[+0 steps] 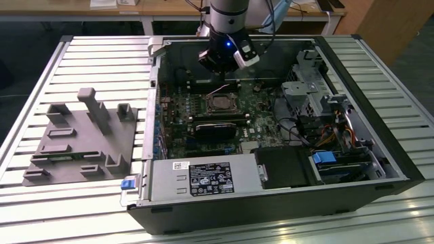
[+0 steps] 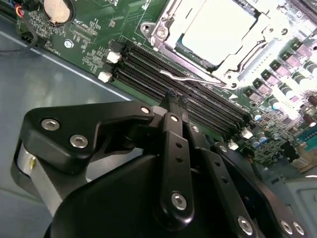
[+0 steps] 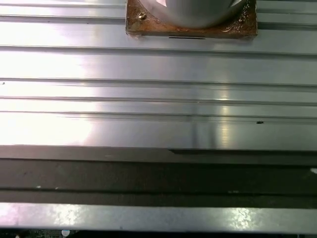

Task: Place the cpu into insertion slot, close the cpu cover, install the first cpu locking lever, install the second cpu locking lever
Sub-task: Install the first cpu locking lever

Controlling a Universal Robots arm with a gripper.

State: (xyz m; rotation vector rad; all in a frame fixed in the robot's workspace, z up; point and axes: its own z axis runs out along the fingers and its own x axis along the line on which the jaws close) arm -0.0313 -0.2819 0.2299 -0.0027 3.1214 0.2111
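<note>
1. Hovering over the open computer case on the slatted tabletop, the gripper hangs above the green board's memory slots, just beside the socket. Its fingers are pressed together and hold nothing.
2. The cpu, pale and silver-topped, sits in the insertion slot, and the cpu cover appears to lie down around it.
3. A thin wire locking lever slants up and away from the socket's edge toward the memory slots. It is not hooked.
4. By these signs, the lever work is the step in hand. It calls for the closed fingertips set squarely on the wire, pushing down and sideways under the catch, with steady pressure and well clear of the memory slots and the small board parts.
</note>
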